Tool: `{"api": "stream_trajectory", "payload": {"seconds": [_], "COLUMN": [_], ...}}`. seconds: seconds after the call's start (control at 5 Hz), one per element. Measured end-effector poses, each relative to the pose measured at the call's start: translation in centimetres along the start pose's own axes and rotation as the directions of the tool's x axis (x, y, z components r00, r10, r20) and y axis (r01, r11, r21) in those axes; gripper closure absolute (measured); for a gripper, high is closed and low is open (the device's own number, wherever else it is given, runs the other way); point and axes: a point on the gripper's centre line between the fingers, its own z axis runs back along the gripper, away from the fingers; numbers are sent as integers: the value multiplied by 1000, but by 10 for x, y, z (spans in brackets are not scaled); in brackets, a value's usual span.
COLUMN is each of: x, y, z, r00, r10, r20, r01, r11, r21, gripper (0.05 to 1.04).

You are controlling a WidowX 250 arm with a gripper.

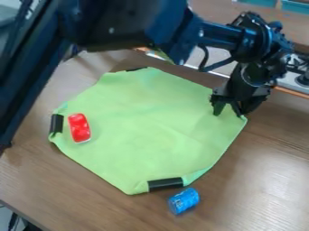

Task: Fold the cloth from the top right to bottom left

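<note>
Black two-finger claw (228,113), tips parted, at upper-right corner (241,121) | many-sided lime-green fabric cloth (145,131) | likely light, limp, easily rucked | pinch corner's edge

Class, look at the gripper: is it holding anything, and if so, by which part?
It cannot be told: the gripper is down at the right-hand corner of the green cloth, but a hold there is not clear.
</note>
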Motion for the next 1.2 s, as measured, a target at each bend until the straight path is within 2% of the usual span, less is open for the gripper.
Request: {"api": "stream_trajectory", "payload": {"seconds": [0.2, 0.6, 0.8, 1.0, 1.2], "x": [1, -5, -9, -7, 8], "y": [-7, -3, 10, 26, 49], "z": [0, -6, -4, 2, 21], "r00": [1000, 1000, 1000, 1000, 999], "r10": [6, 2, -17, -20, 27], "r20": [12, 13, 9, -6, -27], "r01": [-6, -2, 17, 20, -28], "r11": [1000, 1000, 1000, 1000, 999], "r21": [-8, -3, -3, -3, -35], "gripper": [128, 710, 919, 1017, 1034]}}
